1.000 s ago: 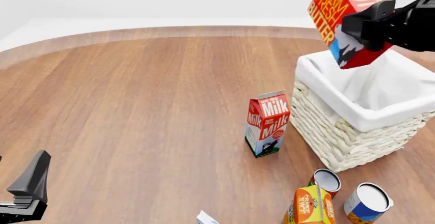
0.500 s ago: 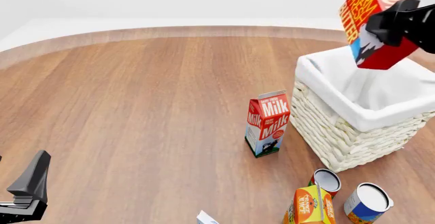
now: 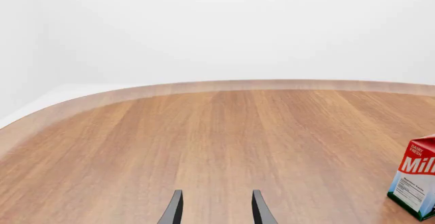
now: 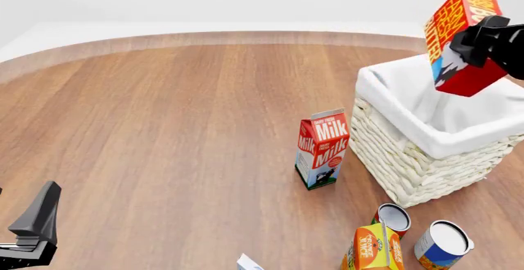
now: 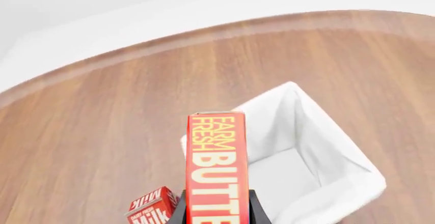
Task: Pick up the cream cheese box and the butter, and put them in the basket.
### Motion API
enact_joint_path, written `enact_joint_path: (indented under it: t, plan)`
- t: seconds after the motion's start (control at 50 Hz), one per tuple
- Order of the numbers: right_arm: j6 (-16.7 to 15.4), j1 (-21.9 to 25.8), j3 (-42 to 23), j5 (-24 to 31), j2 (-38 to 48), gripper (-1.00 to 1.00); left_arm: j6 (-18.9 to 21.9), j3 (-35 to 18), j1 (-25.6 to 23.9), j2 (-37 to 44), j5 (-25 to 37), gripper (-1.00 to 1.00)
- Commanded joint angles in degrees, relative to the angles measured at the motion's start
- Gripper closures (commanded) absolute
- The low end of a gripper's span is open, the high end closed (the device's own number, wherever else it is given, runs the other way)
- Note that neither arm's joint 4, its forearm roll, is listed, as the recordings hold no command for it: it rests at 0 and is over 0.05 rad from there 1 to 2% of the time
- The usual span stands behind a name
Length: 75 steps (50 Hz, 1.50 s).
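Since a second ago the butter (image 4: 455, 34) has travelled rightward with the right gripper (image 4: 483, 40), from above the basket's far-left corner to a spot over its open top, and it hangs slightly lower; nothing else on the table has shifted.

On the wooden table (image 4: 164, 129), the basket (image 4: 418, 159) sits at the right, its white liner (image 4: 393, 107) folded over the rim. In the right wrist view the same basket (image 5: 340, 158) lies below the carton with its white floor showing and nothing visible inside.

Held tilted in the air above that opening, the butter does not touch the liner. The right gripper's black fingers are closed against the carton's two sides; in the wrist view the butter (image 5: 216, 168) fills the gap between the fingertips (image 5: 216, 208), so the claw is only as wide as the carton.

Just left of the basket stands the upright milk carton (image 4: 322, 149), apart from the wicker. Near the front edge are the orange juice carton (image 4: 372, 247) and two cans (image 4: 443, 243), with one can partly behind the juice.

A white and pale blue corner of the cream cheese box (image 4: 250, 262) shows at the bottom edge, on the table.

At the lower left is the left gripper (image 4: 33, 233); its wrist view shows the fingers (image 3: 172, 211) parted over bare wood, holding nothing (image 3: 215, 211).
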State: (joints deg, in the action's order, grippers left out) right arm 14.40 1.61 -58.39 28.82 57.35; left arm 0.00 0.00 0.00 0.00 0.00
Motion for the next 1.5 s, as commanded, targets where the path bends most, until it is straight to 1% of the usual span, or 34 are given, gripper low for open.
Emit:
enact_joint_path:
  t: [0.02, 0.44, 0.64, 0.96, 1.0, 1.22, 1.36, 1.5]
  plan:
    - [2.3, -1.19, 1.03, -3.06, 1.05, 1.0, 0.0, 0.0, 0.0, 0.0, 0.0, -1.0]
    - [3.9, -2.34, 3.11, -6.53, 3.27, 1.0, 0.0, 0.0, 0.0, 0.0, 0.0, -1.0]
    - [4.44, -2.84, 5.1, -8.4, 3.77, 1.0, 0.0, 0.0, 0.0, 0.0, 0.0, -1.0]
    - [4.89, -3.82, 7.99, -10.86, 4.44, 1.0, 0.0, 0.0, 0.0, 0.0, 0.0, -1.0]
    - [4.55, -3.96, 8.2, -11.1, 4.71, 1.0, 0.0, 0.0, 0.0, 0.0, 0.0, -1.0]
    - [5.08, -3.87, 9.05, -12.45, 5.56, 1.0, 0.0, 0.0, 0.0, 0.0, 0.0, -1.0]
    - [4.67, -4.15, 8.46, -12.15, 6.08, 1.0, 0.0, 0.0, 0.0, 0.0, 0.0, -1.0]
    - [4.8, -4.04, 8.97, -12.97, 6.56, 1.0, 0.0, 0.0, 0.0, 0.0, 0.0, -1.0]
